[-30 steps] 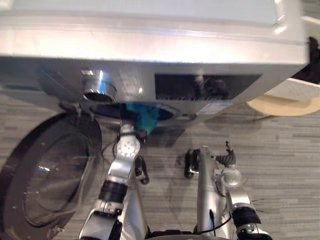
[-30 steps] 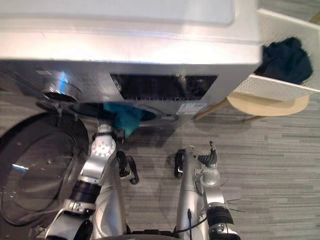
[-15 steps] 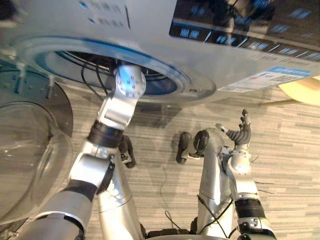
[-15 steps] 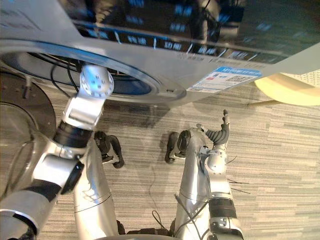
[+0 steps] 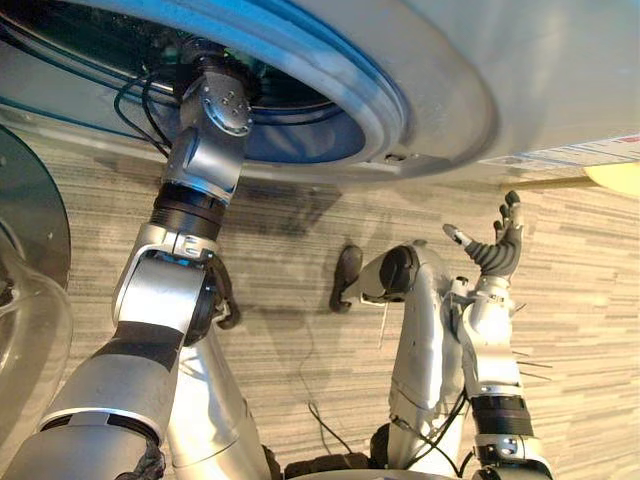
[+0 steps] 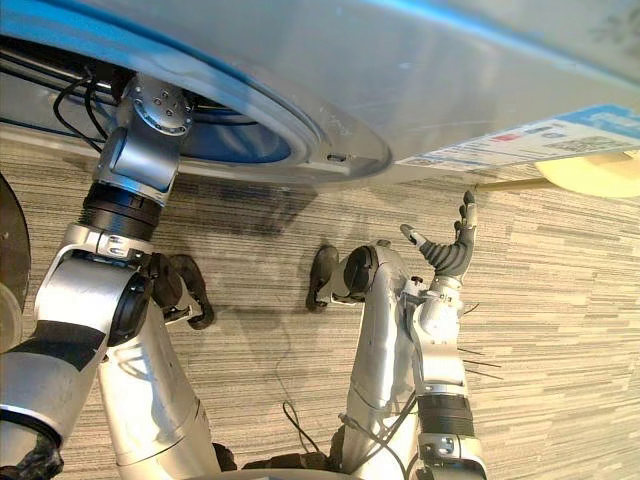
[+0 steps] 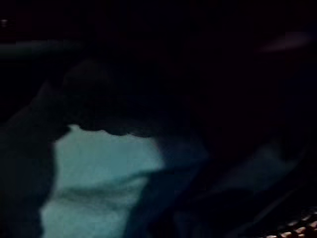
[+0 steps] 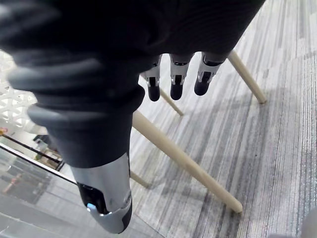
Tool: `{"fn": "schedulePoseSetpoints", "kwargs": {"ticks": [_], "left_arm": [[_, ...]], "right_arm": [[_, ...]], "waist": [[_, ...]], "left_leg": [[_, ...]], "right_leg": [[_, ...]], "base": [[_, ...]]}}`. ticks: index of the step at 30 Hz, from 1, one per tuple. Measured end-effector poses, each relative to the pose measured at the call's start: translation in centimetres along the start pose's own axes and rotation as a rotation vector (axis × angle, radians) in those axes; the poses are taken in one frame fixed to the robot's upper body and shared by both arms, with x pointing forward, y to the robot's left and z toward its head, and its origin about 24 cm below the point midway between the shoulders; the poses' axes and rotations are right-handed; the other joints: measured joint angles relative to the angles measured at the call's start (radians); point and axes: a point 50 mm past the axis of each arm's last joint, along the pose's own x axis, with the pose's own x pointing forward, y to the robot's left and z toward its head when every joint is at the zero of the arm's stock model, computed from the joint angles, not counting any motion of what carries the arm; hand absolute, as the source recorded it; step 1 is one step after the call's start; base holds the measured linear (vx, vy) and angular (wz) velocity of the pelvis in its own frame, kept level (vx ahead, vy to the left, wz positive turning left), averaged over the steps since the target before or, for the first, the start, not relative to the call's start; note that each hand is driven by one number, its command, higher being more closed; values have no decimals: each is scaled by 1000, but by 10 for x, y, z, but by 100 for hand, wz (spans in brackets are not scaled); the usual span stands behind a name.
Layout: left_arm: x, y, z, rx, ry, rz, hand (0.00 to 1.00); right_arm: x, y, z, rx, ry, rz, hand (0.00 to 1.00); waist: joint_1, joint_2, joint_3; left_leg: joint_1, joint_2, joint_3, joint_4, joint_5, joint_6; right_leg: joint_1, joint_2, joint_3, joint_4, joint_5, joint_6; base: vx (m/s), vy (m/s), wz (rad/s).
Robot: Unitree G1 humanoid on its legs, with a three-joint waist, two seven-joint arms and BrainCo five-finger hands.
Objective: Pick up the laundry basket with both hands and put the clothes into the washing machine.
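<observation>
My left arm [image 5: 205, 150] reaches up through the washing machine's round opening [image 5: 350, 90], and its hand is hidden inside the dark drum. In the left wrist view a teal cloth [image 7: 99, 168] lies in the drum among darker folds. My right hand [image 5: 495, 250] is held below the machine's front panel, away from the opening, palm facing left and empty. It is open, and in the right wrist view its fingers [image 8: 177, 79] hang straight over the floor.
The machine's glass door [image 5: 25, 300] stands swung out at the left. A round wooden stool [image 6: 600, 172] stands at the right, with its slanted legs [image 8: 183, 163] close to my right hand. A white lattice basket wall [image 8: 10, 99] shows beside them. Grey striped carpet [image 5: 300, 290] lies below.
The camera has moved in close under the machine's front. My left arm has gone deeper into the drum, and the teal cloth has left the opening's rim. My right hand has lowered.
</observation>
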Motion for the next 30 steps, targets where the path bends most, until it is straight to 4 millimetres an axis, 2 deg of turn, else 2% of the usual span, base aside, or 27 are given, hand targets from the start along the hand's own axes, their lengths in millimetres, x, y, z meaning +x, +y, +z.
{"fn": "schedulePoseSetpoints", "kwargs": {"ticks": [8, 14, 15, 17, 19, 21, 24, 26, 28, 29, 30], "left_arm": [[2, -3, -3, 20, 26, -44, 0], [-6, -3, 10, -31, -30, -9, 0], [-12, -2, 9, -42, -42, 11, 0], [-17, -4, 1, -37, -28, 4, 0], [-22, -7, -8, -32, -2, -10, 0], [-28, -11, -20, -21, 26, -43, 0], [-46, -23, -35, -23, 57, -109, 0], [-62, -31, -49, -34, 81, -143, 0], [-95, -43, -78, -66, 178, -201, 0], [-123, -52, -97, -88, 262, -251, 0], [-137, -55, -108, -103, 315, -276, 0]], "right_arm": [[2, -9, -9, -6, 36, 4, 0], [-2, -8, -25, -23, 108, 25, 0], [-6, -5, -32, -39, 143, 51, 0], [-9, -3, -40, -68, 179, 75, 0], [-13, -3, -50, -86, 229, 78, 0], [-17, -4, -59, -90, 278, 71, 0], [-26, -4, -78, -116, 377, 92, 0], [-33, -4, -88, -126, 440, 99, 0], [-42, -3, -101, -141, 520, 107, 0], [-48, -2, -106, -147, 562, 112, 0], [-51, -2, -108, -150, 578, 112, 0]], "waist": [[29, 2, 1], [52, 4, 2], [76, 5, 2], [92, 9, 0], [103, 13, -2], [104, 28, -18], [104, 46, -79], [105, 56, -90], [112, 66, -98], [125, 68, -99], [132, 69, -100]], "left_leg": [[-7, -28, -35, -8, 18, -21], [47, -59, -50, -73, 35, -49], [82, -59, -50, -106, 40, -57], [117, -59, -51, -143, 49, -62], [144, -60, -52, -173, 54, -65], [163, -66, -57, -206, 64, -66], [194, -76, -55, -255, 73, -69], [245, -75, -52, -289, 75, -71], [328, -70, -40, -347, 78, -75], [395, -56, -25, -389, 78, -76], [432, -53, -17, -414, 80, -78]], "right_leg": [[22, -31, -40, 10, -24, -21], [96, -51, -73, -26, -46, -33], [130, -50, -82, -53, -48, -34], [171, -49, -97, -85, -49, -37], [204, -48, -110, -113, -49, -37], [238, -49, -128, -147, -49, -37], [276, -48, -145, -195, -49, -36], [328, -47, -154, -230, -48, -36], [407, -42, -160, -287, -46, -31], [467, -29, -161, -329, -41, -30], [498, -26, -162, -353, -37, -30]], "base": [[31, -22, 10], [51, -32, 22], [65, -37, 11], [67, -39, 13], [63, -35, 13], [61, -28, 18], [80, -25, 14], [80, -23, 10], [69, -29, 5], [59, -29, -4], [100, -56, -3]]}}
